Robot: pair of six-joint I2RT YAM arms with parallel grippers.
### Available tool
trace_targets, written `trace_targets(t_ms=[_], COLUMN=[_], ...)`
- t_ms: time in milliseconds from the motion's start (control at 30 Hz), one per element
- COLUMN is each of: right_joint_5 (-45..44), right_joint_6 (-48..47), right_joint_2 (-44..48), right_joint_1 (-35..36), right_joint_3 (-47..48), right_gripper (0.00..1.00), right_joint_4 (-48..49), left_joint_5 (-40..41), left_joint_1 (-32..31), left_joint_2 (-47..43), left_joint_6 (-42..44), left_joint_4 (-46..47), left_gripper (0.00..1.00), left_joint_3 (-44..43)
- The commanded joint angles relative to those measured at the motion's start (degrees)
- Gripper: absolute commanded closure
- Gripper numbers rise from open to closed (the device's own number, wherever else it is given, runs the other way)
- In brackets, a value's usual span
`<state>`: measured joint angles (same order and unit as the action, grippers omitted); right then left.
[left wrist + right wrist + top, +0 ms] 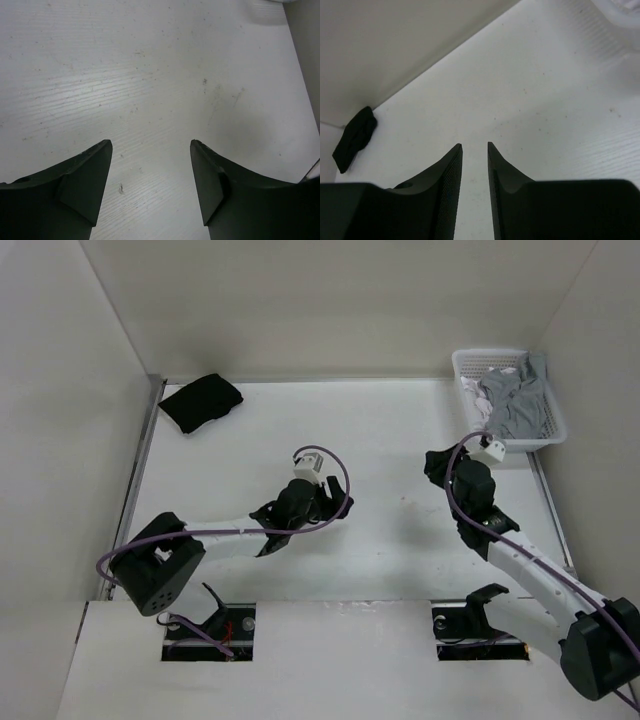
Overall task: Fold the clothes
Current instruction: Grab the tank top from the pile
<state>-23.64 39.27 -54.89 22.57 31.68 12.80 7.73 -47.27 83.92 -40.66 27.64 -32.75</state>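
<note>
Light-grey soft knit fabric, one T-shirt [520, 400], lies crumpled inside one white plastic basket [462, 364] with lattice walls, standing at the far right corner of the table [400, 430]; part of the fabric hangs over the basket's right rim. A small bunch of white fabric [478, 412] shows along the basket's left side, beside the T-shirt. One black garment [201, 402], folded into a compact, roughly rectangular bundle, rests at the far left corner, well apart from the basket. The table surface is matte white, marked with fine parallel lines and scattered small dark specks. Two arms are in view, each carrying one purple cable looped at the wrist. The left gripper [151, 145] is released: its two matte black tapered fingers stand wide apart over bare table, with nothing between them. The right gripper [474, 146] sits near the basket; its two fingers [451, 190], finely ribbed on their inner faces, are separated by a narrow gap and grasp nothing. Neither gripper touches the T-shirt
</note>
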Motion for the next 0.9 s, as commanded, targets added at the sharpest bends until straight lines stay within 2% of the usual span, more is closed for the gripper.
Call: trace_targets(t_ms=[0,233,267,300,367,400,533,667,767,867], right_joint_5=[-1.2,-0.2,0.2,0.3,0.4,0.8,3.2,1.1,-0.3,0.4], right_joint_6=[0.1,-1.2,-1.8,-3.6,-4.4,-4.5,-4.2,-4.5,-5.6,-7.2], right_joint_2=[2.1,3.3,2.3,0.6,-2.5,-5.4,-20.6,-35.8,-47.8,-56.3], right_joint_1=[0.7,-2.7,-3.6,-5.9,-9.9,-13.4,-24.8,-31.7,-36.7,-40.0], right_joint_3=[-1.9,0.2,1.3,3.5,7.1,10.0,22.8,36.5,49.3,59.3], right_gripper=[0.65,0.64,0.69,0.81,0.95,1.0,1.0,0.9,0.68,0.55], right_joint_4=[-0.2,-0.8,-0.8,-1.3,-2.3,-3.5,-5.7,-7.3,-12.2,-17.8], left_joint_5=[0.2,-0.7,-0.7,-0.7,-0.1,-0.1,-0.1,-0.7,-0.7,-0.7], left_joint_1=[0.2,0.5,0.6,0.6,0.6,0.6,1.0,1.5,2.2,3.0], left_joint_2=[-3.3,-0.7,-0.7,-0.9,-1.0,-0.7,-0.3,0.4,0.6,0.3], left_joint_6=[1.1,0.8,0.7,0.6,0.8,0.9,0.5,0.3,0.2,0.2], left_joint_4=[2.5,2.4,2.5,2.6,3.6,4.3,6.8,8.2,8.3,9.0], left_gripper=[0.36,0.36,0.37,0.37,0.37,0.37,0.39,0.39,0.39,0.39], left_joint_3=[0.3,-0.5,-0.4,-0.3,0.1,0.3,1.6,2.1,2.3,2.7])
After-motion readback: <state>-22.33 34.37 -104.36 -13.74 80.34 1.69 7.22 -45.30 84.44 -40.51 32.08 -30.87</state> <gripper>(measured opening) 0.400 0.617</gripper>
